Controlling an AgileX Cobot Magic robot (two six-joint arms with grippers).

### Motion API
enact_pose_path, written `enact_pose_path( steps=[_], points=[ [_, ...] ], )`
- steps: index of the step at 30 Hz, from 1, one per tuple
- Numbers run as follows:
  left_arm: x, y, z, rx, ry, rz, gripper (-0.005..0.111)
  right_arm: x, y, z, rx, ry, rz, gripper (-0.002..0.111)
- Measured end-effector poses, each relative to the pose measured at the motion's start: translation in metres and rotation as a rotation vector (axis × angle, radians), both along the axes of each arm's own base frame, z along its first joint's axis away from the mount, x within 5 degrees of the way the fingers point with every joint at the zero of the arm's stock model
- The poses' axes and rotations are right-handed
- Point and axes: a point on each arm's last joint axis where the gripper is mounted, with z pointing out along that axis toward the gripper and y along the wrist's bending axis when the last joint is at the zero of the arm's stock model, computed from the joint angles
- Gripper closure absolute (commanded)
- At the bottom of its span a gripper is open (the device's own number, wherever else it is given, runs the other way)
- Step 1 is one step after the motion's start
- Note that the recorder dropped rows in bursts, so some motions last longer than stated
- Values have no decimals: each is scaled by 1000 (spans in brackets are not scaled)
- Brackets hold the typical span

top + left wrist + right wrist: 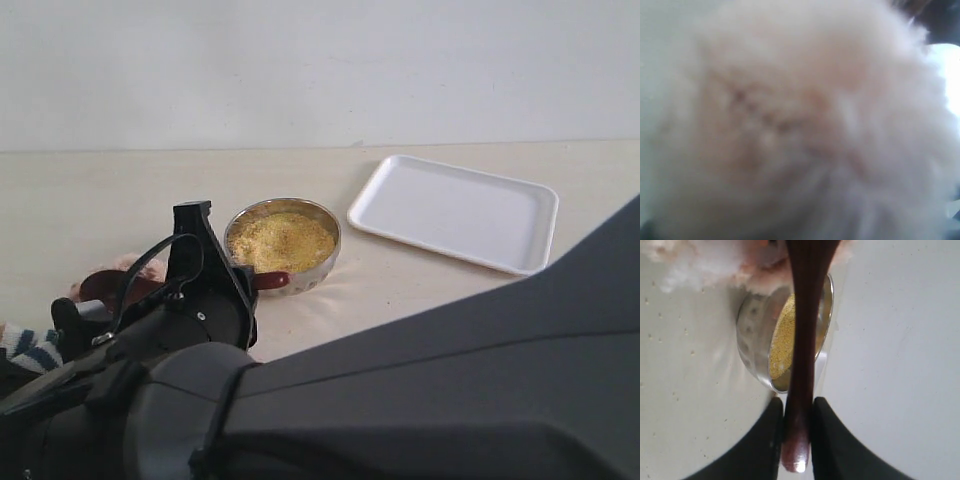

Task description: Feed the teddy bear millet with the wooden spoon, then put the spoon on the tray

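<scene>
My right gripper is shut on the wooden spoon, pinching the handle close to its end. In the exterior view the handle end sticks out beside the metal bowl. The spoon's dark oval end lies at the teddy bear's fur. Yellow millet fills the bowl. The bear's striped sleeve shows at the far left. Blurred bear fur fills the left wrist view, hiding the left gripper's fingers. The white tray lies at the back right with nothing on it.
The right arm's dark body crosses the whole foreground and hides the table's front. A pale wall rises behind the table's far edge. The bowl stands between the bear and the tray.
</scene>
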Motion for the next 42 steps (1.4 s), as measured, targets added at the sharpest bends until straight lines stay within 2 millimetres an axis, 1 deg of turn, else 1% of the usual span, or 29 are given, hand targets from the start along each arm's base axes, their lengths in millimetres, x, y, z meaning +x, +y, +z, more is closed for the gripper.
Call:
enact_pose_path(
  steps=[5,10,12,15,18,21,26,29,32,35,37,42],
  points=[
    [0,0,0,0,0,0,100,0,2,5,0,-38,28,107],
    [0,0,0,0,0,0,100,6,2,26,20,-127,72,107],
    [0,0,0,0,0,0,100,16,-3,32,19,-147,60,107],
    [0,0,0,0,0,0,100,36,-15,41,3,-146,16,107],
    [0,0,0,0,0,0,100,60,-34,49,-38,-121,-41,107],
    [0,0,0,0,0,0,100,85,-56,56,-63,-23,-128,107],
    [0,0,0,0,0,0,100,124,-89,68,41,220,-294,107],
    [0,0,0,0,0,0,100,134,-95,75,85,295,-317,107],
    [0,0,0,0,0,0,100,135,-94,80,75,315,-288,107],
    [0,0,0,0,0,0,100,138,-91,77,47,315,-269,107],
    [0,0,0,0,0,0,100,142,-89,69,20,310,-270,107],
    [0,0,0,0,0,0,100,150,-82,33,-81,319,-271,107]
  ],
)
